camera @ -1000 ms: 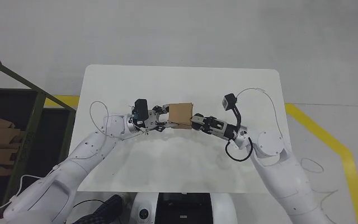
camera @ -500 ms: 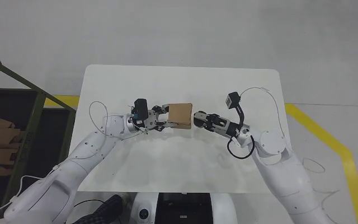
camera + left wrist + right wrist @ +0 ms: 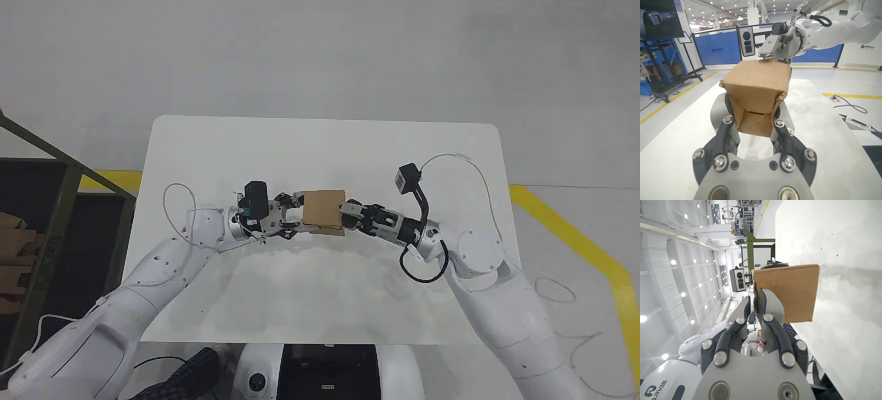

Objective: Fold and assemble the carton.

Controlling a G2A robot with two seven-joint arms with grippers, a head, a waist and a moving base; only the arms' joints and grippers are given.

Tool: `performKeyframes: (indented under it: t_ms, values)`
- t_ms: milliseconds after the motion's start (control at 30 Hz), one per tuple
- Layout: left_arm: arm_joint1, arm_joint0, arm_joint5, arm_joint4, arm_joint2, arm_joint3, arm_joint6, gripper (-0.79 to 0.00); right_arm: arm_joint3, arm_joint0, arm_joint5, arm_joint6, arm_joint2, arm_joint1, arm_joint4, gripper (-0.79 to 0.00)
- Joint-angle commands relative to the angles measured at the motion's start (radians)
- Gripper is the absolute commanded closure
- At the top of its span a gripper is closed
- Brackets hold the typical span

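Observation:
A brown carton (image 3: 324, 210) sits at the middle of the white table (image 3: 200, 150), held between both arms. My left gripper (image 3: 290, 214) is shut on its near end. In the left wrist view the fingers (image 3: 721, 108) press both sides of the carton (image 3: 757, 83), whose end flaps are folded inward. My right gripper (image 3: 344, 212) is at the opposite end. In the right wrist view this gripper (image 3: 755, 296) is shut on a torn edge at the carton's (image 3: 791, 291) upper corner. The left wrist view shows the right gripper (image 3: 772, 55) at the far top edge.
A dark cart (image 3: 20, 250) with flat cardboard stands left of the table. A camera on a stalk (image 3: 406, 178) with a white cable (image 3: 470, 165) rises from the right arm. Bare table lies in front of and behind the carton.
The right gripper drew back a little from the carton half a second ago and has since come back onto its end. The carton and left gripper shifted slightly towards me.

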Motion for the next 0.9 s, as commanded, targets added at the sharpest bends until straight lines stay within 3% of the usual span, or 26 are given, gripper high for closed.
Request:
performKeyframes:
  t_ms: [0,133,467,533,600,867]
  values:
    - [0.0,-0.002,0.0,-0.004,-0.004,0.01,-0.001,-0.363,0.003,-0.006,-0.012,-0.007,0.013,0.001,0.01,-0.129]
    - [-0.002,-0.008,0.018,-0.003,-0.01,0.041,-0.02,-0.36,-0.001,-0.032,-0.031,-0.023,0.054,0.008,0.022,-0.206]
    - [-0.028,-0.02,0.066,0.015,0.023,0.123,-0.139,-0.403,-0.014,-0.079,-0.054,-0.041,0.1,0.016,0.036,-0.206]
    - [-0.032,-0.024,0.066,0.016,0.028,0.134,-0.154,-0.502,-0.01,-0.078,-0.055,-0.041,0.097,0.015,0.035,-0.209]
    - [-0.035,-0.028,0.066,0.015,0.03,0.142,-0.165,-0.776,-0.001,-0.073,-0.056,-0.046,0.093,0.015,0.032,-0.212]
    - [-0.037,-0.032,0.019,0.012,0.029,0.145,-0.125,-0.785,0.058,-0.034,-0.057,-0.022,0.065,0.007,0.062,-0.206]
